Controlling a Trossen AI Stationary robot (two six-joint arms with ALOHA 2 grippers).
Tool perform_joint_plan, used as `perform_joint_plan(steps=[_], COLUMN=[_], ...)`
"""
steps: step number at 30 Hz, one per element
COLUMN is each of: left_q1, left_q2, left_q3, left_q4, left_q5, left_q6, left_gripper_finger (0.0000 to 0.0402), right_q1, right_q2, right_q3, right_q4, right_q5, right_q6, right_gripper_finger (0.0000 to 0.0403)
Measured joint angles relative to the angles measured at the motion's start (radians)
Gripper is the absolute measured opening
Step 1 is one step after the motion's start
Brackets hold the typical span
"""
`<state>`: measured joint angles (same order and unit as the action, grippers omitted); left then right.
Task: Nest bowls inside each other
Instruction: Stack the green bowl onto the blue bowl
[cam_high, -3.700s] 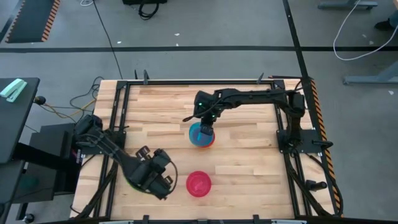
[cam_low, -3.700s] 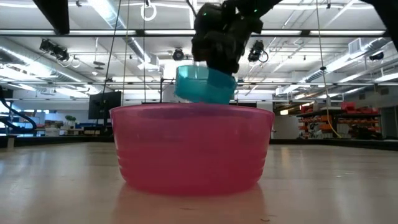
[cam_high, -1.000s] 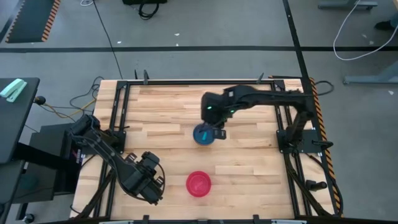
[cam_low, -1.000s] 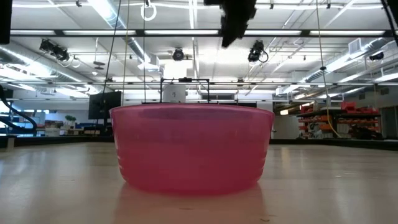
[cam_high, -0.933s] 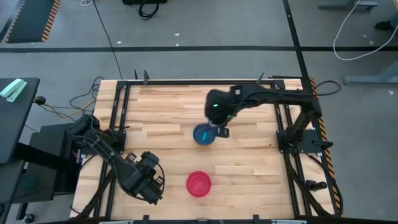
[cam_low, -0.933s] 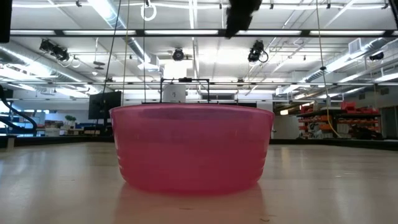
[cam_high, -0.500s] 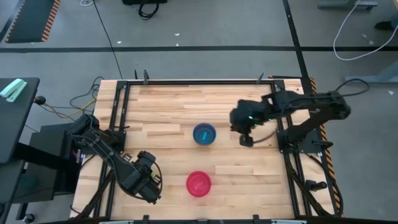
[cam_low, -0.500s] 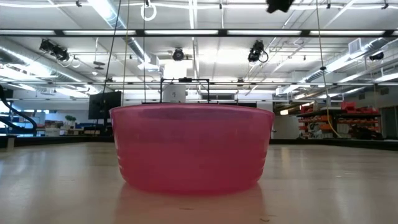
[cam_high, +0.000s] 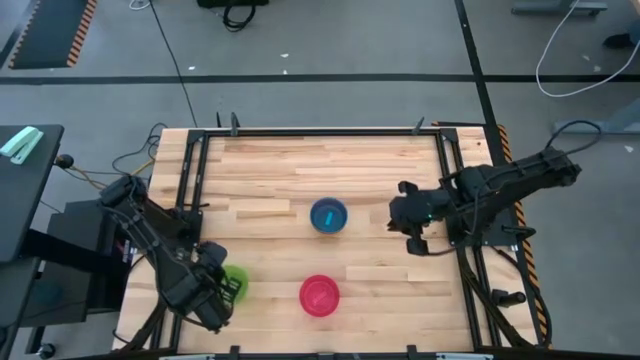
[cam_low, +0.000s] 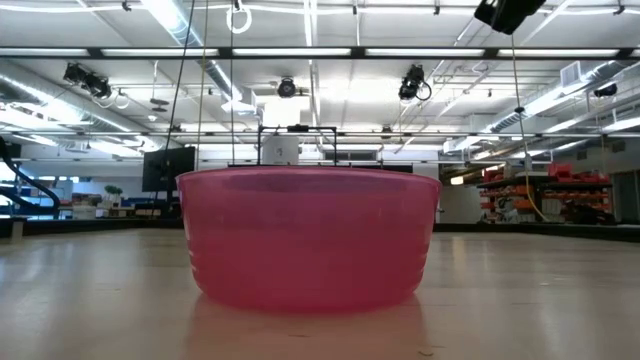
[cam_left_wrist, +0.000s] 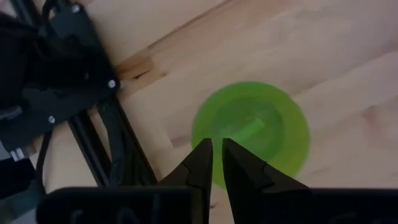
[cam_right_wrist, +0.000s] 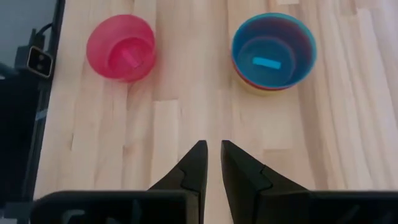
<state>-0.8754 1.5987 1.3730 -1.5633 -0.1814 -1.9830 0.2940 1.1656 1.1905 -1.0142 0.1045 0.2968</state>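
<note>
Overhead, table-level, two wrist views (downward)

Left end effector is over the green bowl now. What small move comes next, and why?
Probably lower the left end effector so its narrow-set fingers straddle the near rim of the green bowl, then close. The bowl sits alone on the table, not yet in the blue-topped stack, and the fingers hang above its edge. The right end effector waits by the table's right edge.

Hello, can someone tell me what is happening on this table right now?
A two-armed robot is nesting small bowls. A stack with the blue bowl on top sits mid-table. The right gripper hangs empty near the table's right edge. The left gripper hovers above the green bowl, fingers nearly together, holding nothing. The pink bowl waits alone at the front.
</note>
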Motion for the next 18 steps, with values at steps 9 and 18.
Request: perform_joint_plan(steps=[9, 18], left_q1=[-0.012, -0.007], left_q2=[-0.115, -0.238], left_q3=[-0.307, -0.585], left_q4=[0.371, 0.698], left_q5=[-0.025, 0.029], left_q6=[0.009, -0.023], left_gripper_finger=[0.0046, 0.0055], right_q1=[0.067, 0.071], right_q2=[-0.002, -0.002], right_q3=[-0.028, -0.029], right_q4=[0.066, 0.075], right_q5=[0.026, 0.035], right_q6=[0.018, 0.018], right_gripper_finger=[0.0055, 0.0055])
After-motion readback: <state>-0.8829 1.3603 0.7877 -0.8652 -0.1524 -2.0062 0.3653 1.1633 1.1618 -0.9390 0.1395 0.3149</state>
